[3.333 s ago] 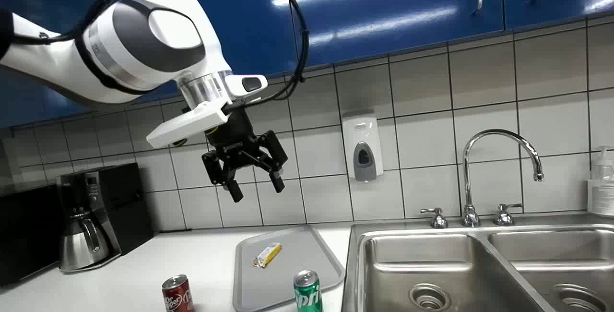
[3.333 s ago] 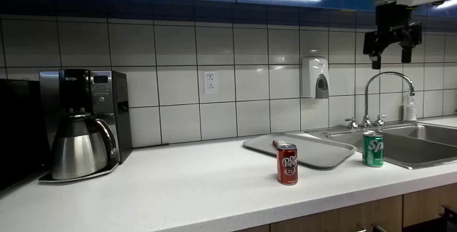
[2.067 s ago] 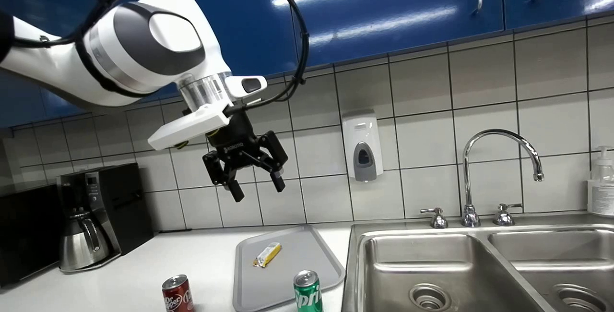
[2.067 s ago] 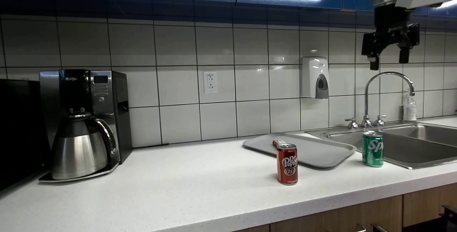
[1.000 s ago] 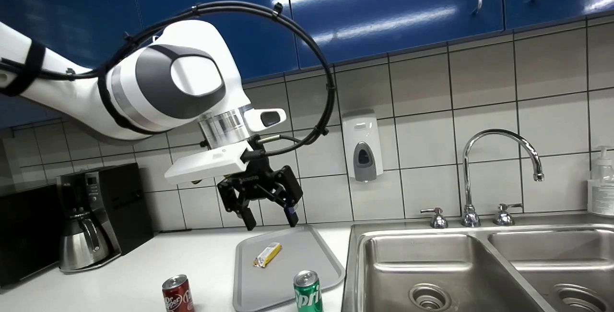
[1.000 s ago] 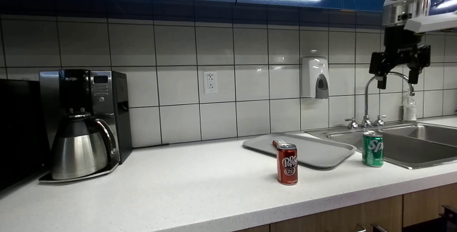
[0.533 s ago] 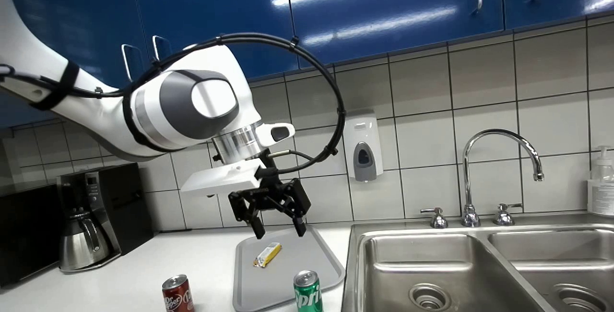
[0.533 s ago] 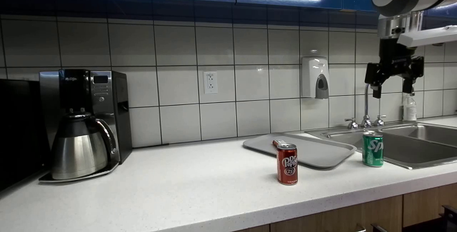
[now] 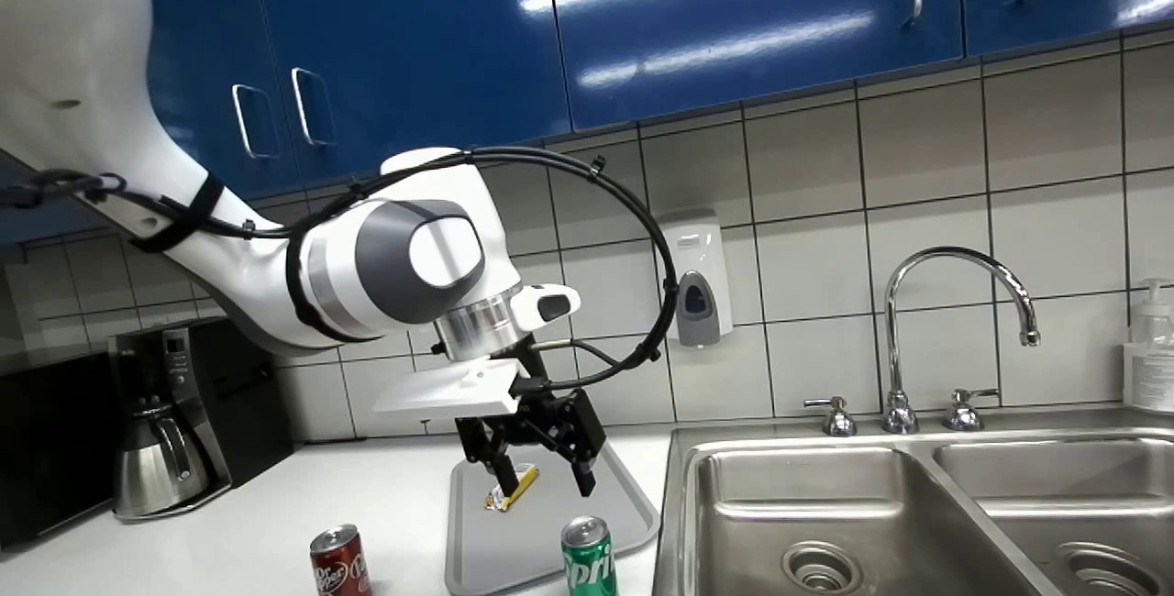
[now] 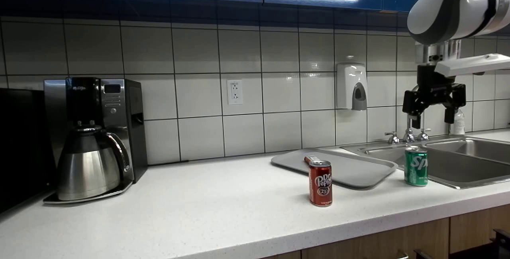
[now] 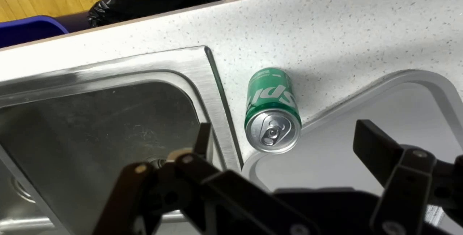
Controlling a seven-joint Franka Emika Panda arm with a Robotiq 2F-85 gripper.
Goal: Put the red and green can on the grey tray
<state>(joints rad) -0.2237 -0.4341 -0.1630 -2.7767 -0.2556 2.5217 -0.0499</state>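
Note:
The dark red can point(image 9: 339, 564) stands upright on the counter beside the grey tray point(image 9: 514, 550); it also shows in an exterior view point(image 10: 320, 183) and is out of the wrist view. The green can point(image 10: 416, 167) stands upright on the counter between the tray point(image 10: 358, 167) and the sink. My gripper point(image 9: 546, 479) is open and empty, above the counter and higher than the green can point(image 9: 589, 559). In the wrist view the green can point(image 11: 269, 97) shows ahead of the spread fingertips point(image 11: 284, 133), apart from both, close to the tray's corner point(image 11: 325, 162).
A small yellow oblong item point(image 9: 521, 488) lies on the tray. The steel double sink point(image 9: 798, 486) with its faucet point(image 9: 894, 339) is beside the green can. A coffee maker point(image 10: 95, 131) stands at the far end. A soap dispenser point(image 10: 351, 87) hangs on the wall.
My gripper was nearly still at first, then came down a good way towards the counter, staying open. The cans, the tray and the yellow item have not moved.

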